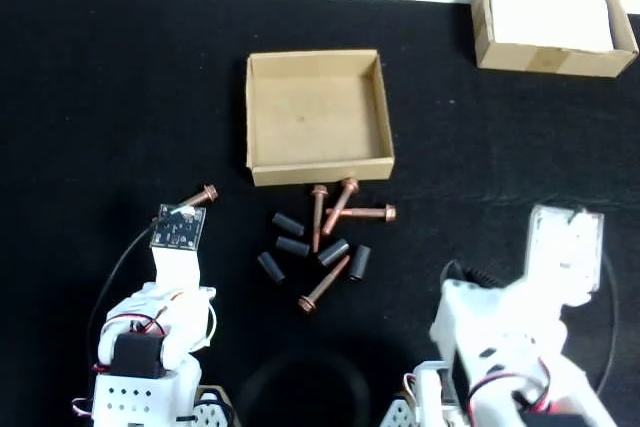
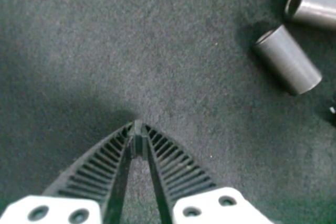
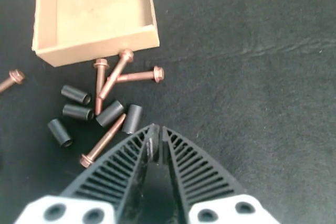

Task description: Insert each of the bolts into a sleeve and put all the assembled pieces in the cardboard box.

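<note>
Left gripper (image 2: 137, 136) seen pressed together; right gripper (image 3: 156, 132) likewise closed. Bolts (image 1: 318, 217), sleeves (image 1: 292, 246) strewn just beside cardboard box (image 1: 320, 169).

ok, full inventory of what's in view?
Bolts: 5, copper; four mixed with the sleeves in front of the box, one apart by the left arm.
Sleeves: 5, black, loose in front of the box.
Box: 1, brown, mid-table, empty.
Second box: 1, brown, white inside, far right corner.
Mat: 1, black, covers the table.
Left arm: 1, white, near edge, jaws shut.
Right arm: 1, white, near edge, jaws shut.
</note>
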You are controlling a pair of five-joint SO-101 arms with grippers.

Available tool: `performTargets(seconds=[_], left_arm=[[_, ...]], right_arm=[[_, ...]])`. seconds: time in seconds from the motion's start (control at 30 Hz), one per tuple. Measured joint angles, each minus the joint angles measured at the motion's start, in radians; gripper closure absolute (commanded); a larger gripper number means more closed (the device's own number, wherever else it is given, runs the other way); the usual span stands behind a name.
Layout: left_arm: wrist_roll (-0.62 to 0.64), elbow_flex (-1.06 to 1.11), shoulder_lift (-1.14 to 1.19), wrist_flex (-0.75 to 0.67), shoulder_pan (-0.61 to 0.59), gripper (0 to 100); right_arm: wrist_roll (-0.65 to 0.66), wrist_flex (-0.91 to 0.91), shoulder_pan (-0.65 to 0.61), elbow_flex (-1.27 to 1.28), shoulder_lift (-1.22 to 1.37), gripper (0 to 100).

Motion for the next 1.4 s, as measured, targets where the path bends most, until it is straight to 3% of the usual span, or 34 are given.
performTargets(seconds=[0.7, 0.97, 1.17, 1.4], left_arm=[[-0.002, -0.075, -0.002, 0.017, 0.0, 99], [-0.014, -0.437, 0.0, 0.198, 0.0, 99], [-0.17, -0.703, -0.008, 0.33, 0.0, 99], [-0.241, -0.859, 0.012, 0.331, 0.0, 99]], right_arm=[[0.0, 0.0, -0.002, 0.029, -0.072, 97.9], [0.0, 0.0, -0.002, 0.074, -0.074, 97.9], [0.0, 0.0, -0.002, 0.081, -0.074, 97.9], [-0.008, 0.0, -0.002, 0.081, -0.071, 97.9]])
